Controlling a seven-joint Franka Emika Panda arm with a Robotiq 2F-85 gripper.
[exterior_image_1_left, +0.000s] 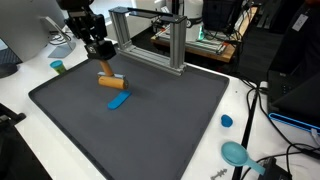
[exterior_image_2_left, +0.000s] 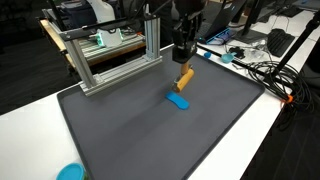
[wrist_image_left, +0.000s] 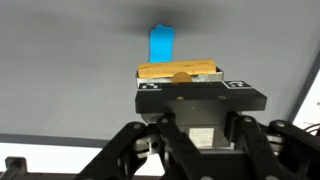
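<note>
Above the grey mat (exterior_image_1_left: 190, 120), toward its edge by the metal frame (exterior_image_1_left: 150, 35), my gripper (exterior_image_1_left: 104, 68) pinches the wooden roller (exterior_image_1_left: 108, 80), tilted, near the blue dough (exterior_image_1_left: 118, 100). A shallow hold might let it swivel, slip, and strike the blue dough.

Roller (exterior_image_1_left: 108, 81) in gripper (exterior_image_1_left: 103, 68), over mat (exterior_image_1_left: 160, 125), flat piece (exterior_image_1_left: 119, 100) just beside, frame (exterior_image_1_left: 180, 45) behind.

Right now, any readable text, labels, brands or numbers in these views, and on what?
No readable text in any view.
Gripper: black-and-white square marks, patterns only, no letters.
Wooden roller, blue piece, mat: blank.
Background equipment: too small and blurred to read.
</note>
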